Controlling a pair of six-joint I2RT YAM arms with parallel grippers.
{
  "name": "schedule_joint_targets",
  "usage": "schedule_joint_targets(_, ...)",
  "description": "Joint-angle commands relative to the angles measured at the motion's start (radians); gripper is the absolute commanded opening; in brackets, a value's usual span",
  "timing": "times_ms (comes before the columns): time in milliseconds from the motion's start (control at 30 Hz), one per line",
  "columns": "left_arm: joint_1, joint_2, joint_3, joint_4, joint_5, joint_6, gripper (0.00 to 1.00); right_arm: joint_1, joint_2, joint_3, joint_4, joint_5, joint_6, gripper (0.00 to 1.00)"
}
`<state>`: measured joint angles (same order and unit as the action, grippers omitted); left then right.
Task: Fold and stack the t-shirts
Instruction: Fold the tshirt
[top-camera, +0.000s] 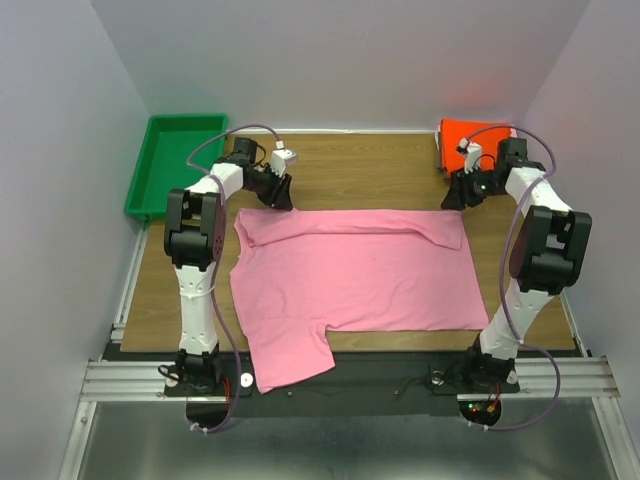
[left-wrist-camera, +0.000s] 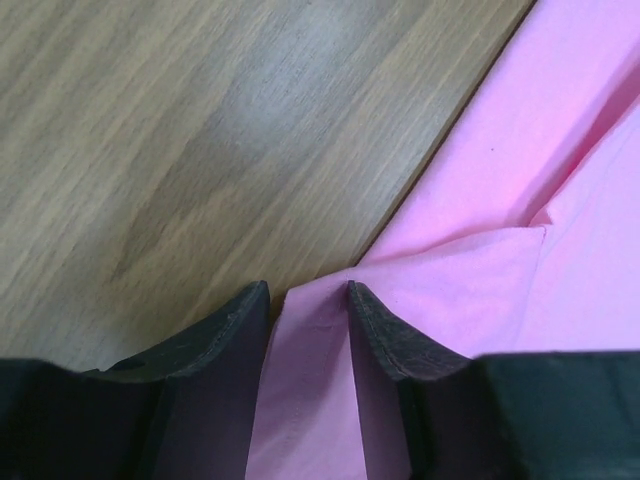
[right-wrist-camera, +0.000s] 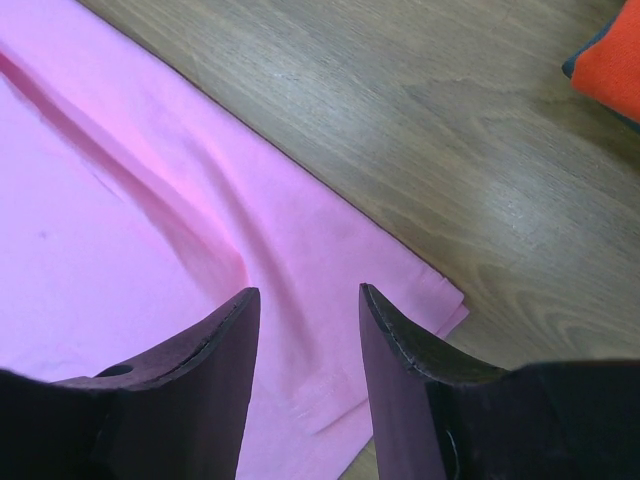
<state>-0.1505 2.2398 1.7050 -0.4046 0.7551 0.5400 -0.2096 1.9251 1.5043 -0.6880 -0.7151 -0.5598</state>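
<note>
The large bubblegum-pink cotton t-shirt (top-camera: 350, 275) lies spread across the wooden table (top-camera: 350, 170). The left gripper (left-wrist-camera: 308, 292) straddles its far-left edge, jaws apart with cloth between. The right gripper (right-wrist-camera: 310, 292) is spread above the far-right corner. Risk: uneven purchase at the two corners would skew the fold or let one corner slip.

Plain pale walls (top-camera: 350, 50) box the whole thing in on three sides. There's a wood-grain tabletop (top-camera: 360, 170) with a green plastic tray (top-camera: 175, 165) at the far left corner. Aluminium rails (top-camera: 350, 378) run along the near edge, and below that there's a grey surface (top-camera: 330, 440), floor maybe. Light's soft and even.
</note>
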Motion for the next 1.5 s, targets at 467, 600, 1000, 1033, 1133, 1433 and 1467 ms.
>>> schedule_joint_targets(467, 0.008, -0.180, -0.067, -0.011, 0.055, 0.006, 0.16, 0.015, -0.032, -0.111, -0.041, 0.140, -0.163, 0.44)
schedule_joint_targets(600, 0.008, -0.184, -0.076, -0.010, 0.044, 0.005, 0.12, 0.033, -0.055, -0.186, -0.035, 0.221, -0.235, 0.43)
schedule_joint_targets(1000, 0.008, -0.224, -0.094, -0.017, 0.027, 0.009, 0.08, 0.056, -0.097, -0.236, -0.018, 0.279, -0.298, 0.47)
schedule_joint_targets(1033, 0.008, -0.226, -0.096, -0.017, 0.026, 0.009, 0.08, 0.056, -0.112, -0.236, -0.019, 0.279, -0.305, 0.47)
schedule_joint_targets(1133, 0.006, -0.233, -0.100, -0.017, 0.023, 0.012, 0.08, 0.056, -0.155, -0.245, -0.021, 0.286, -0.328, 0.46)
schedule_joint_targets(1433, -0.011, -0.249, -0.107, -0.010, 0.003, 0.014, 0.06, 0.079, -0.166, -0.288, -0.068, 0.301, -0.382, 0.43)
schedule_joint_targets(1467, -0.011, -0.253, -0.107, -0.010, 0.000, 0.011, 0.06, 0.085, -0.164, -0.295, -0.068, 0.304, -0.385, 0.43)
